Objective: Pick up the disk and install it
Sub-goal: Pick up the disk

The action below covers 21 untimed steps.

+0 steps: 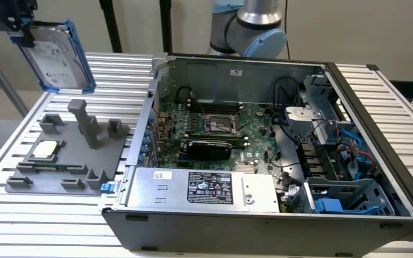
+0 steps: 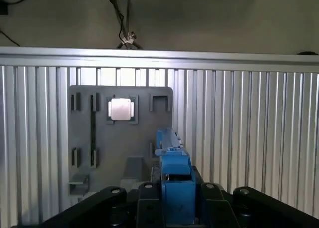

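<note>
- The disk (image 1: 52, 54) is presenting as a flat silver-grey hard drive with a white printed label on its face. It is sitting in a bright blue plastic carrier frame that is running along its long edges.
- The gripper (image 1: 21, 28) is pinching the disk by its upper end. The disk is hanging tilted in the air at the exterior view's upper left, above the slatted aluminium table (image 1: 20, 226) and apart from the grey fixture plate (image 1: 70, 166).
- The exterior view is showing the labelled face. The wrist view is presenting the disk (image 2: 174, 170) edge-on, as a narrow blue strip with black fingers (image 2: 147, 200) of the gripper (image 2: 177, 203) pressing on both sides.
- The wrist view is looking past the disk onto the fixture plate (image 2: 119, 143), where the small square processor chip (image 2: 121, 109) is lying in a recess. The exterior view is placing the processor chip (image 1: 45, 149) on the plate's left part.
- The exterior view is also showing the open computer case (image 1: 264, 228), its motherboard (image 1: 214, 129), the power supply box (image 1: 199, 188) and a blue-grey drive bay (image 1: 346, 196) in the case's near corner on the exterior view's right.
- The upright posts (image 1: 84, 123) of the fixture plate are standing below the disk, well apart from it.
- The case's side wall (image 1: 146, 129) is rising between the plate and the motherboard.
- The case is lying open at the top, and the robot arm (image 1: 253, 24) is standing behind its far wall.
</note>
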{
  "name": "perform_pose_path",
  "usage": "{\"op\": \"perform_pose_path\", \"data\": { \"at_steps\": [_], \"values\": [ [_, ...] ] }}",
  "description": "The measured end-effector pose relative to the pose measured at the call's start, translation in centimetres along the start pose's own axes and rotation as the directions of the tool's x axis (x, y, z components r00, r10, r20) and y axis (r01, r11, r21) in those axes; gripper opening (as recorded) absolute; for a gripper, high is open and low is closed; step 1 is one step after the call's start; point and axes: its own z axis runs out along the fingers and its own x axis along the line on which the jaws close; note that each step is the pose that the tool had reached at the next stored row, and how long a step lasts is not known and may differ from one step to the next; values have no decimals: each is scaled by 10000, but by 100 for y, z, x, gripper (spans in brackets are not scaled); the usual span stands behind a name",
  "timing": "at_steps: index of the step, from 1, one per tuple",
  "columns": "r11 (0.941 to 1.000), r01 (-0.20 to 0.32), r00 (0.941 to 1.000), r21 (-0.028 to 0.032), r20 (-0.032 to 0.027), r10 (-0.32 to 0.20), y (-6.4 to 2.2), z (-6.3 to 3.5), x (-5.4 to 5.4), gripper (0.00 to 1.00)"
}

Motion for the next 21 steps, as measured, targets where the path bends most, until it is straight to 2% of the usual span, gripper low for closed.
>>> {"op": "perform_pose_path", "data": {
  "at_steps": [9,12,21],
  "values": [
    [10000,0,10000,-9,68,0,-407,-391,-32,0],
    [10000,0,10000,-14,90,0,-540,-492,-38,0],
    [10000,0,9999,-32,126,1,-947,-691,-33,0]
  ]
}}
